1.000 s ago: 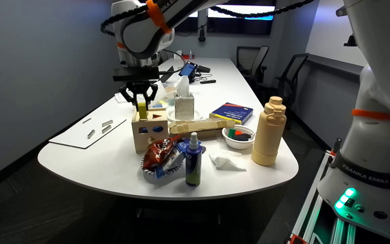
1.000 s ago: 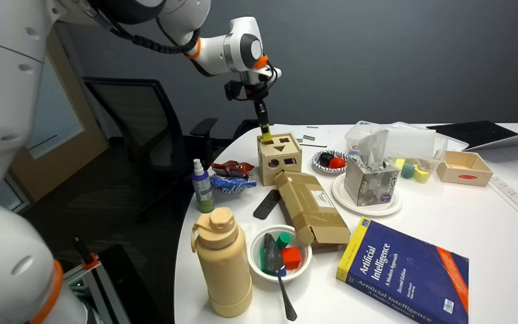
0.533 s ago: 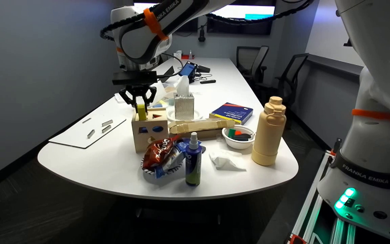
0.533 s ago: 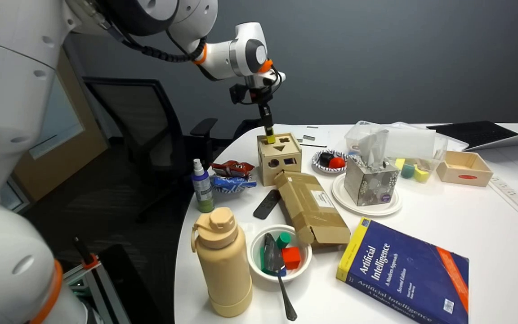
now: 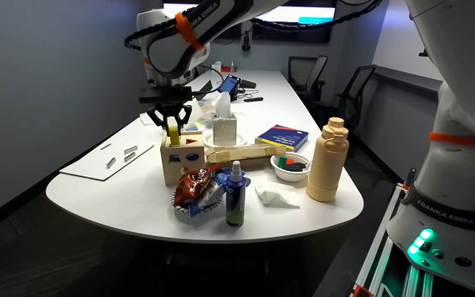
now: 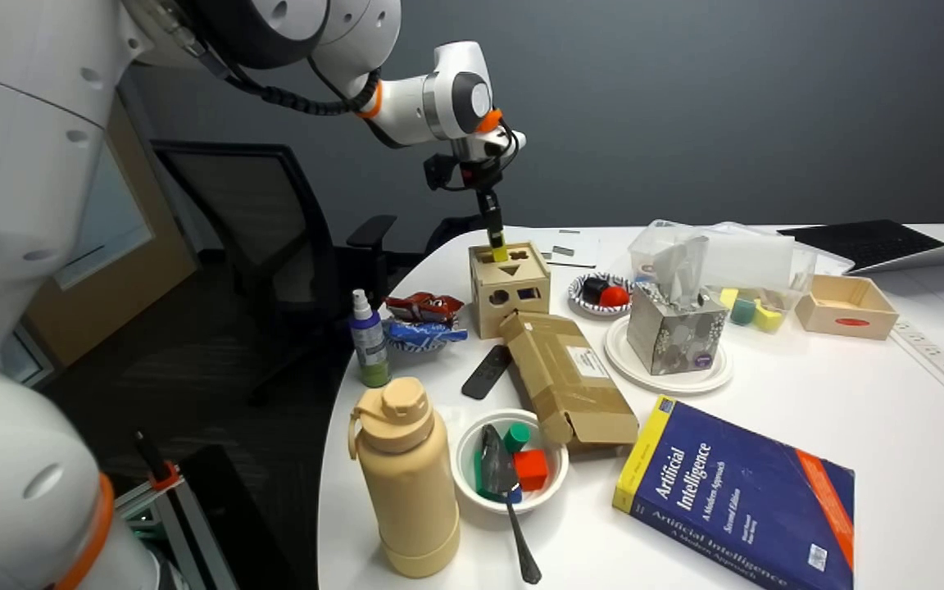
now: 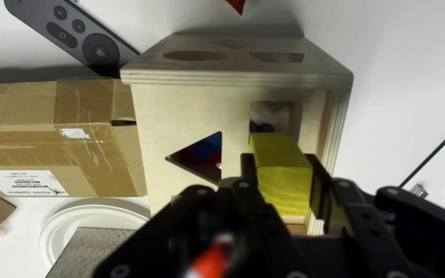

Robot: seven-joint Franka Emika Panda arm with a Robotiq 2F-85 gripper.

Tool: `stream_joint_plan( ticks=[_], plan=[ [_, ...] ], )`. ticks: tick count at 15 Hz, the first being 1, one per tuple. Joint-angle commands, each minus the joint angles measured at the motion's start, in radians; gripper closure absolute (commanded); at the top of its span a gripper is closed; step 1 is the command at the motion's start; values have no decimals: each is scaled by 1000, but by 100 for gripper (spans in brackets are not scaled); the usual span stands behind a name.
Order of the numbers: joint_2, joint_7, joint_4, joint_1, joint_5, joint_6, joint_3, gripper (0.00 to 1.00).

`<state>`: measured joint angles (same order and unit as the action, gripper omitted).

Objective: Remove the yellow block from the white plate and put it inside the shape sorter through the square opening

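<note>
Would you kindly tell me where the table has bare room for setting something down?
Two patches look free: between the thin white board and snack bags, and between the Artificial Intelligence textbook, tissue box and open wooden tray. It is crowded around the shape sorter, where the tool grips the yellow block and a cardboard box lies close.
</note>
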<state>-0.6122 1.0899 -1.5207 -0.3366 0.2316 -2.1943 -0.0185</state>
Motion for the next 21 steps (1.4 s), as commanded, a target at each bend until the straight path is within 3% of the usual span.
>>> stream_joint_plan(
  ticks=[1,21],
  plan=[
    [-13,16,23,-19,-5,31,12,92],
    [11,25,-16,-32,-2,82,11,92]
  ],
)
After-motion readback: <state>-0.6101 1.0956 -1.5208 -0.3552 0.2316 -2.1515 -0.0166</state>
